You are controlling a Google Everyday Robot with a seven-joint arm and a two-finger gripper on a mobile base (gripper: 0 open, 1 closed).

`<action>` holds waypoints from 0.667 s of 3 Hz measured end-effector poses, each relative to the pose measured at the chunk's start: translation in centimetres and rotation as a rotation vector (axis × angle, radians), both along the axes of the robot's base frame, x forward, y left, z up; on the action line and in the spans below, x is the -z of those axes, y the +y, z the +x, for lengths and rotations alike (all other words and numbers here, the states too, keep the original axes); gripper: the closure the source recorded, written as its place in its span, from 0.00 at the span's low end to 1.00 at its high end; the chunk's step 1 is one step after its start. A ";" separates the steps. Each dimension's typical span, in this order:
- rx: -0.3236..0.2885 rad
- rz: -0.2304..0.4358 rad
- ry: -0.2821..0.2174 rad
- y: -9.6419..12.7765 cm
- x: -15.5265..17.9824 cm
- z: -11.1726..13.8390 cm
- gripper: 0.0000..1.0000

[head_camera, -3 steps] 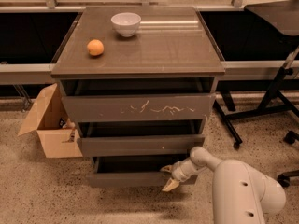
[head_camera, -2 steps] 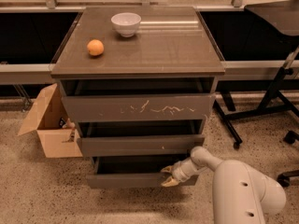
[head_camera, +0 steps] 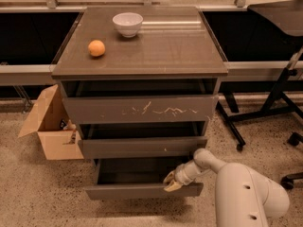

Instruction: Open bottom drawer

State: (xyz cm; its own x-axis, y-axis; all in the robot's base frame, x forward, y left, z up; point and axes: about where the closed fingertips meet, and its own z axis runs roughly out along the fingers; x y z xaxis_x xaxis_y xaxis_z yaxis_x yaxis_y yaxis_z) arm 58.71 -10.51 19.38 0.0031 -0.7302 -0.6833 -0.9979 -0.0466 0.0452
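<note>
Pulled farther out, dark, unmarked bottom drawer (head_camera: 142,191) has pincer (head_camera: 172,182) clamped on its front.

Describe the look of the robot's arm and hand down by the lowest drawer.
The arm is matte pale grey, a fat rounded shell tapering to a slimmer forearm. No cables or markings show. The small hand, at the front edge of the dark grey-brown bottom drawer, is pale tan.

Claw (head_camera: 173,182) at bottom drawer (head_camera: 142,191) front edge, drawer's inside in shadow, arm (head_camera: 246,193) cut off below
</note>
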 end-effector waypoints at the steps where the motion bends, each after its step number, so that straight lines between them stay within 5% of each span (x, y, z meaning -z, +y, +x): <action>1: -0.005 0.025 0.011 0.2 0.0 -0.3 1.00; 2: 0.005 0.068 0.010 0.4 -0.2 -1.4 1.00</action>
